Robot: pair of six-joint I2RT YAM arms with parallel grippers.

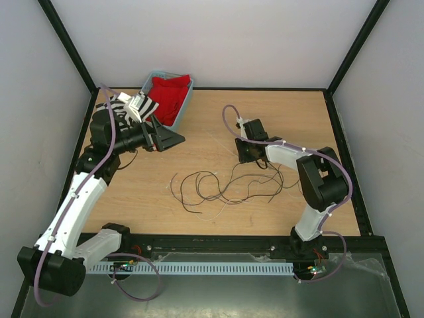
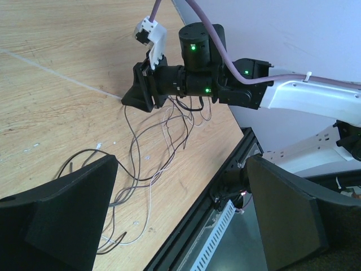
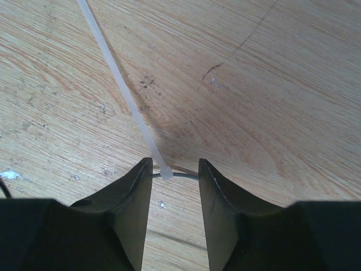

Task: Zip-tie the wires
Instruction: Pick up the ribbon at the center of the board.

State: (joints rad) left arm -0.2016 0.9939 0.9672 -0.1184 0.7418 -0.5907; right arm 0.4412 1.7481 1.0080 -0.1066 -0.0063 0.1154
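The wires point(image 1: 218, 185) lie in loose black and pale loops on the wooden table's middle, and they also show in the left wrist view as wires point(image 2: 148, 164). A translucent white zip tie point(image 3: 121, 84) lies flat on the wood, with its head between my right fingertips. A thin grey wire strand point(image 3: 183, 175) crosses there too. My right gripper point(image 3: 175, 169) points down at the table with its jaws apart, gripping nothing, and it appears from above as the right gripper point(image 1: 246, 156). My left gripper point(image 1: 173, 140) hovers wide open and empty at the left, well away from the wires.
A blue bin point(image 1: 188, 93) holding red cloth stands at the back left, just behind the left arm. A black rail point(image 1: 218, 246) with a white slotted cable duct runs along the table's near edge. Black frame posts and white walls enclose the table.
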